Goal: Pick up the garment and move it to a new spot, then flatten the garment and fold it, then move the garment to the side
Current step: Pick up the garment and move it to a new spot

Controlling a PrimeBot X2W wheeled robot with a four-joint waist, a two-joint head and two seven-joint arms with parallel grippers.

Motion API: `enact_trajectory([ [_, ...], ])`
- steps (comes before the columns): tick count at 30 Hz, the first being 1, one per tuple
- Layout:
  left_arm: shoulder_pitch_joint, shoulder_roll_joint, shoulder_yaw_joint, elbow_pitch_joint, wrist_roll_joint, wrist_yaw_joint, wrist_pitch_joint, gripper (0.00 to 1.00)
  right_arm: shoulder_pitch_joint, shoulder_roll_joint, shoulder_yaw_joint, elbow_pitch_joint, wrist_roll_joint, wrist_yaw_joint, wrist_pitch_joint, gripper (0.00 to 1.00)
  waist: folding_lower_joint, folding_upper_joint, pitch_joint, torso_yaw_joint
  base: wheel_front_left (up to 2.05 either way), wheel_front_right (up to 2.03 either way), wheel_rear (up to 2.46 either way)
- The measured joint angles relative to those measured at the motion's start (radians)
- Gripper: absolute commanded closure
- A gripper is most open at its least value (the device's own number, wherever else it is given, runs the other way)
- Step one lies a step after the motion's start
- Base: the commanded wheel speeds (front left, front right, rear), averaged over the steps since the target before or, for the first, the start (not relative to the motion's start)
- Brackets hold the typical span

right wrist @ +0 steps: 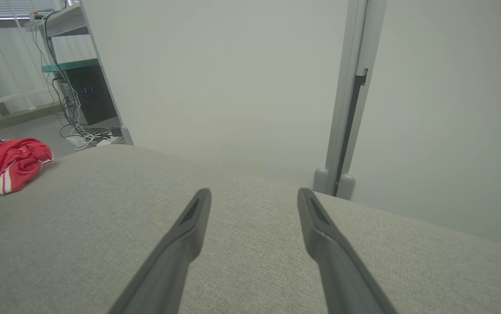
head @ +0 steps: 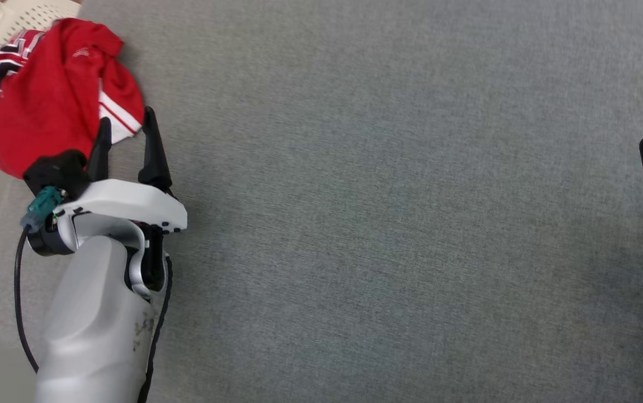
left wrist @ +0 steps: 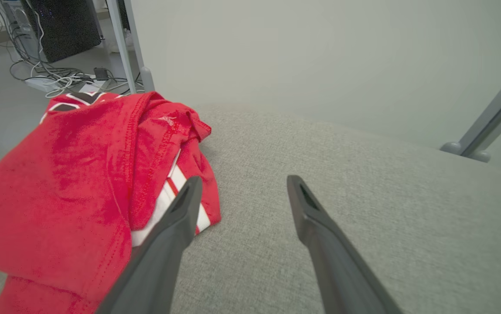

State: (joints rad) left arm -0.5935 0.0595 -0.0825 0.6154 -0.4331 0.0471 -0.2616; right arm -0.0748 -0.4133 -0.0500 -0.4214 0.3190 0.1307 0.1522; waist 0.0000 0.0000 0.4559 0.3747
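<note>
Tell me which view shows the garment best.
Left wrist view: the garment is close and large, crumpled, stitching and stripes clear, left gripper open at its edge. Head view has it bunched at the top-left corner; right wrist view catches a small distant patch.

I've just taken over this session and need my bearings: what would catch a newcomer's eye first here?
The crumpled red garment with white and black stripes stands out, heaped at the far left edge of the grey fabric surface and partly over a cream perforated basket. The left gripper is open with its fingertips at the garment's near edge; the right gripper is open too, over bare fabric far to the right.
</note>
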Motion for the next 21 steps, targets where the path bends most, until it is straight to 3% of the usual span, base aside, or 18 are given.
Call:
enact_trajectory([
  [7, -0.145, 0.005, 0.108, 0.249, -0.011, -0.047, -0.001, 0.00, -0.037, -0.028, -0.001, 0.014, 0.015, 0.000, -0.022, 0.00, 0.0000, 0.0000, 0.133, -0.072, 0.00, 0.00, 0.00],
  [13, -0.229, 0.041, 0.168, 0.366, -0.008, -0.045, -0.012, 0.00, -0.048, -0.034, -0.003, 0.031, 0.022, 0.000, -0.039, 0.00, 0.0000, 0.0000, 0.170, -0.114, 0.00, 0.00, 0.00],
  [14, -0.234, 0.042, 0.178, 0.374, -0.007, -0.044, -0.012, 0.07, -0.048, -0.034, -0.004, 0.035, 0.023, 0.000, -0.041, 0.00, 0.0000, 0.0001, 0.170, -0.114, 0.00, 0.00, 0.00],
  [15, -0.238, 0.044, 0.180, 0.385, -0.004, -0.044, -0.012, 0.35, -0.048, -0.033, -0.004, 0.038, 0.023, 0.000, -0.043, 0.00, 0.0000, 0.0000, 0.168, -0.114, 0.00, 0.00, 0.00],
  [16, -0.242, 0.044, 0.184, 0.394, 0.001, -0.044, -0.012, 0.53, -0.048, -0.032, -0.004, 0.040, 0.025, 0.000, -0.044, 0.00, 0.0000, 0.0001, 0.167, -0.113, 0.00, 0.00, 0.00],
  [17, -0.244, 0.047, 0.194, 0.403, 0.005, -0.044, -0.012, 1.00, -0.048, -0.031, -0.004, 0.045, 0.026, 0.000, -0.046, 0.00, 0.0000, 0.0001, 0.163, -0.112, 0.00, 0.00, 0.00],
  [21, -0.232, 0.050, 0.211, 0.389, 0.035, -0.035, -0.010, 1.00, -0.048, -0.025, -0.003, 0.048, 0.031, 0.000, -0.046, 0.00, 0.0000, 0.0000, 0.155, -0.108, 0.00, 0.00, 0.00],
])
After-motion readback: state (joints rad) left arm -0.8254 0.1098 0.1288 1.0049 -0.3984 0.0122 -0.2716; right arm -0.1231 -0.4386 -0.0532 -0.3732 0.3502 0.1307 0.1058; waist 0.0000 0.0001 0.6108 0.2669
